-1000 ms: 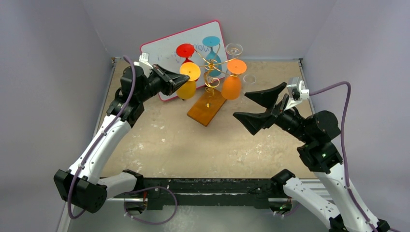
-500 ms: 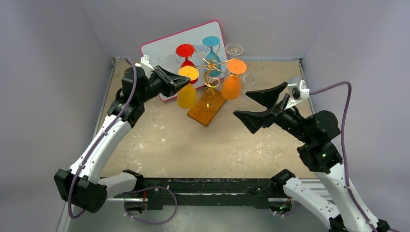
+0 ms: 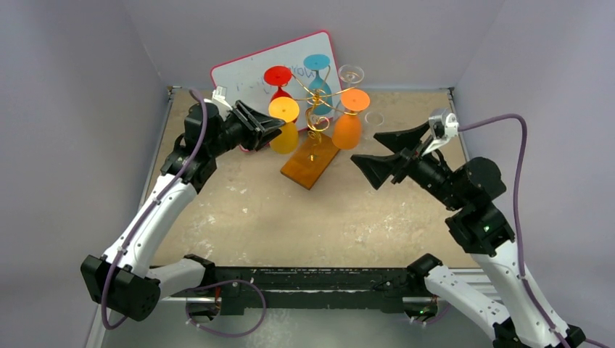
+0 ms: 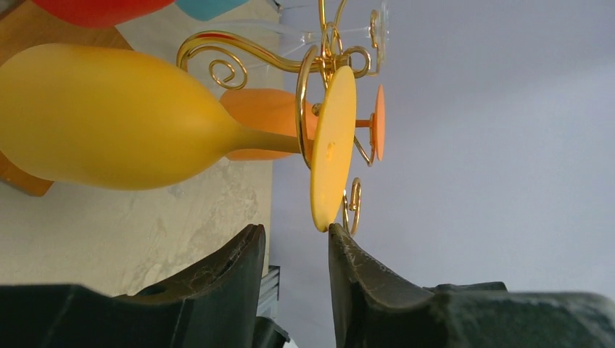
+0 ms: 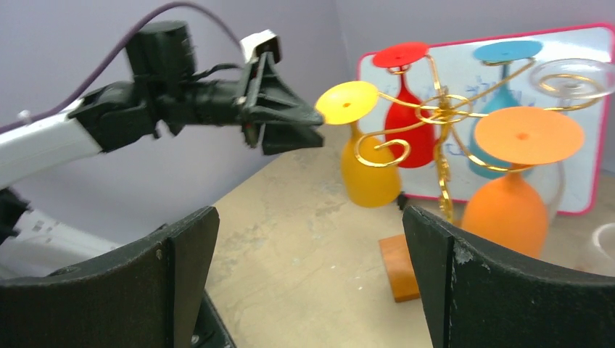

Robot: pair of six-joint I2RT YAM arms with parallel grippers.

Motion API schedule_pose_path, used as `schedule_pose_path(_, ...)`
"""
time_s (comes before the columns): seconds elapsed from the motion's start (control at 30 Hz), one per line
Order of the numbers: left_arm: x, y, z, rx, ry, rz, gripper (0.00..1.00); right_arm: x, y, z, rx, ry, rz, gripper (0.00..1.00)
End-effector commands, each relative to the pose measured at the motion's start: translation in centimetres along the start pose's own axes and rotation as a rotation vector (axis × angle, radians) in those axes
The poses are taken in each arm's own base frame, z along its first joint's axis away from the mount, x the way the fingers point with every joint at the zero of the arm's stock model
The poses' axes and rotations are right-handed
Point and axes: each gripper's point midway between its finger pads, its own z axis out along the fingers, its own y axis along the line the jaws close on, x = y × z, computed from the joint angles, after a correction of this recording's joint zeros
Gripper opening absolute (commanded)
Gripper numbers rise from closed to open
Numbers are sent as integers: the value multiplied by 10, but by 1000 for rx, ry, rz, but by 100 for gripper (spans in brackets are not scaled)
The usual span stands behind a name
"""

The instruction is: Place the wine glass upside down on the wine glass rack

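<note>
The yellow wine glass (image 3: 283, 109) hangs upside down from a scroll arm of the gold wire rack (image 3: 317, 109), which stands on an orange-brown wooden base (image 3: 310, 159). In the left wrist view its stem sits in the gold curl (image 4: 246, 54). My left gripper (image 3: 273, 127) is open just left of the glass. In its own view (image 4: 294, 232) the glass's foot rim lies at one fingertip (image 4: 341, 243), with nothing between the jaws. My right gripper (image 3: 364, 149) is wide open and empty, right of the rack. Its view shows the glass (image 5: 370, 174), the rack (image 5: 442, 109) and the left gripper (image 5: 304, 127).
Red (image 3: 278, 75), blue (image 3: 316, 62), orange (image 3: 348, 130) and clear (image 3: 351, 74) glasses also hang on the rack. A pink-framed whiteboard (image 3: 246, 72) leans behind it. A small clear glass (image 3: 374, 117) stands on the table at the right.
The left gripper has opened and let go of the yellow glass, which was tilted and now hangs straight on the rack. The right gripper has shifted and turned slightly.
</note>
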Motion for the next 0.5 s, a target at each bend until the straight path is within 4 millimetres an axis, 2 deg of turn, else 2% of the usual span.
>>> schedule_pose_path(0.0, 0, -5, -13, 3, -19, 84, 43, -29, -26, 1, 184, -54, -21, 100)
schedule_pose_path(0.2, -9, 6, -26, -115, -53, 223, 60, -24, -76, 3, 453, -47, 35, 100)
schedule_pose_path(0.3, -17, 18, -36, -201, -87, 310, 65, -18, -108, 5, 626, -6, 28, 100)
schedule_pose_path(0.47, -35, 43, -54, -341, -149, 488, 73, -23, -144, 5, 814, 13, -28, 100)
